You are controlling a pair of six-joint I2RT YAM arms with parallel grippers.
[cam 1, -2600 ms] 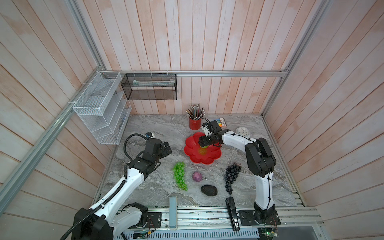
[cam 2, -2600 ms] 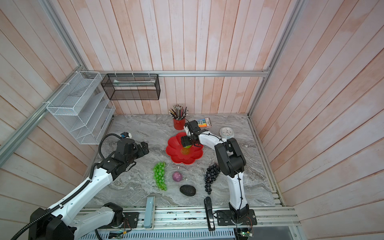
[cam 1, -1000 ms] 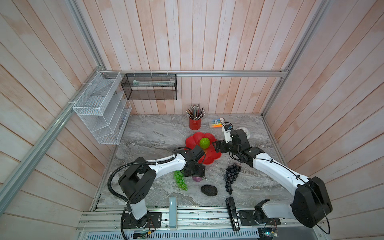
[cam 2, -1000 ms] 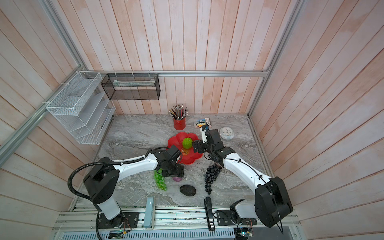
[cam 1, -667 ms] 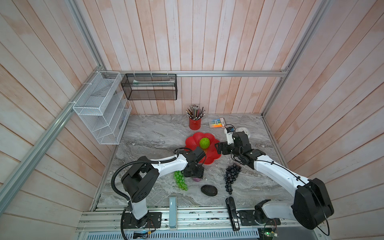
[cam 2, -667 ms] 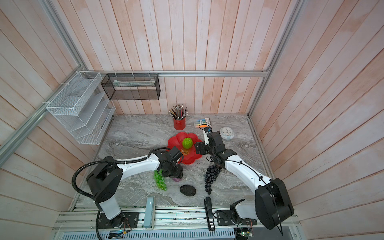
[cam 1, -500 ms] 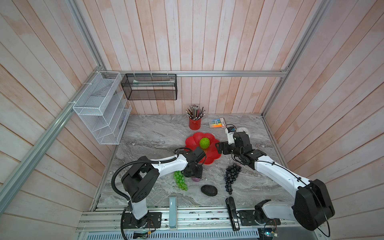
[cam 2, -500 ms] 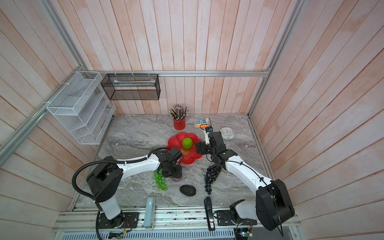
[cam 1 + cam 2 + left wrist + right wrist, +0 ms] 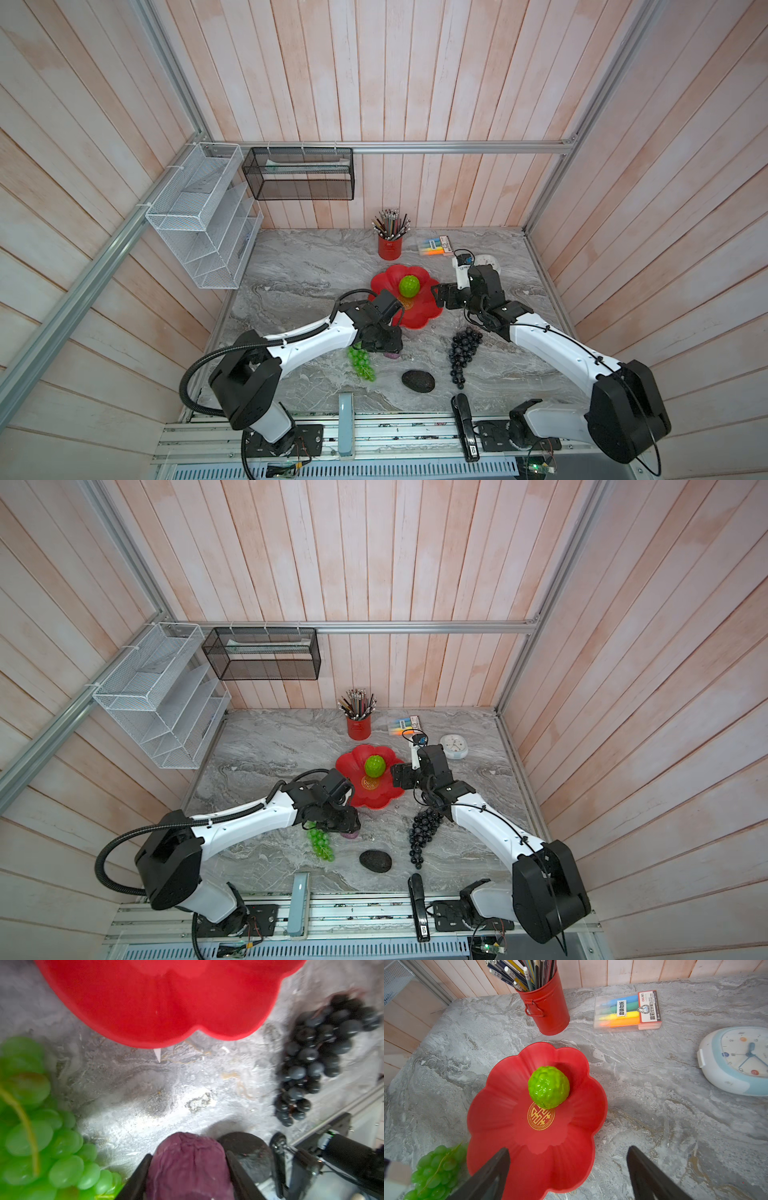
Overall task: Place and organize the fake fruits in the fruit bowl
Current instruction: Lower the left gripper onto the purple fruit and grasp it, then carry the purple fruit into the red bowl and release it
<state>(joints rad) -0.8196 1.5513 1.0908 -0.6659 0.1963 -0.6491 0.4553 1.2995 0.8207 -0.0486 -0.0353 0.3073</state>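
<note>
1. Left wrist view: the left gripper [image 9: 188, 1156] has its two fingers [image 9: 138, 1180] pressed against either flank of the small purple ball [image 9: 188, 1172], pinching it. Whether the ball is clear of the marble table [image 9: 145, 1084] cannot be told.
2. Both top views give five fruits in all:
   - one green grape bunch [image 9: 362, 365]
   - one purple-black grape bunch [image 9: 463, 353]
   - one bumpy lime-green ball [image 9: 409, 286]
   - one dark avocado-like oval [image 9: 418, 381]
   - the one purple ball, mostly hidden beneath the left gripper
3. There is one fruit bowl [image 9: 419, 320], and it holds one fruit. The lime-green ball lies at 12 o'clock of the gold emblem [image 9: 541, 1115], touching it.
4. With the bowl as the dial in a top view, the other four fruits are outside it:
   - the green bunch is at 7 o'clock
   - the purple ball is between 6 and 7, near the rim
   - the oval is at 6, farther out
   - the dark bunch is between 4 and 5
5. One red pencil cup [image 9: 389, 249] stands at 12 o'clock, full of pencils. One marker pack [image 9: 627, 1012] lies at 1 o'clock and one clock [image 9: 454, 746] at 2.
6. The left arm reaches in from 7 o'clock, its wrist bent down over the ball. The right arm comes from 4 o'clock. The right gripper [image 9: 568, 1149] hovers over the bowl's 3 o'clock rim, its fingers [image 9: 496, 1167] spread wide with nothing between them.
</note>
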